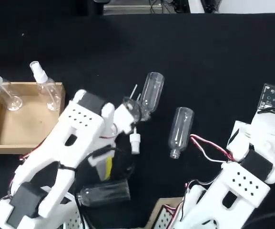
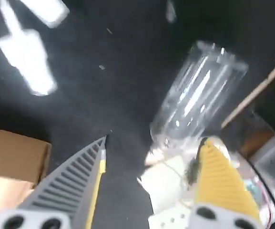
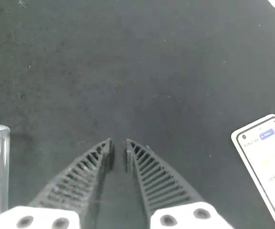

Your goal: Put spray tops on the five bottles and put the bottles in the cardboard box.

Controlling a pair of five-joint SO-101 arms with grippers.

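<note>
Your left gripper (image 2: 154, 142) has its jaws spread with the neck of an uncapped bottle (image 2: 197, 93) between them, a loose spray top (image 1: 135, 141) lies just beside it, two capped bottles (image 1: 45, 88) stand in the cardboard box (image 1: 18, 146), and your right gripper (image 3: 118, 153) is nearly closed, holding nothing.

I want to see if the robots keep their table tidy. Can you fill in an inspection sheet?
Surface: black table.
Job's things: box holds two topped bottles; three topless bottles outside it; spray tops loose on the table.
Clutter: phone on the table.
Grippers: left gripper open, a topless bottle's neck between its fingers; right gripper shut, empty.
Cables: red and white wires on the right arm.
Surroundings: dark cables past the table's far edge.
</note>
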